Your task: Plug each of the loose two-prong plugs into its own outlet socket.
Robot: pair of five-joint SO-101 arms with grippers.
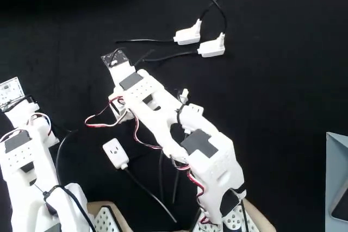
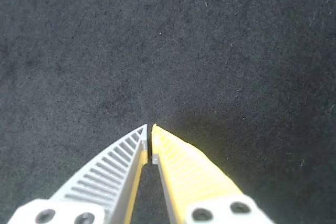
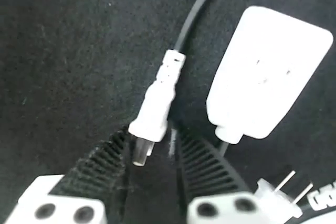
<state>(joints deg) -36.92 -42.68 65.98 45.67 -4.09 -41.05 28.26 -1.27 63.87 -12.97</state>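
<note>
On the black cloth table (image 1: 283, 107) you count three white plastic outlet blocks (image 1: 212, 49). Right gripper (image 3: 149, 136): black ribbed jaws nearly shut and empty, at their tips one white two-prong plug (image 3: 157, 103), its long axis in line with the jaws, cord end pointing away, just beside an outlet block. Second loose plug (image 3: 275, 192) lies near. Left gripper (image 2: 148, 128): tips touching.
</note>
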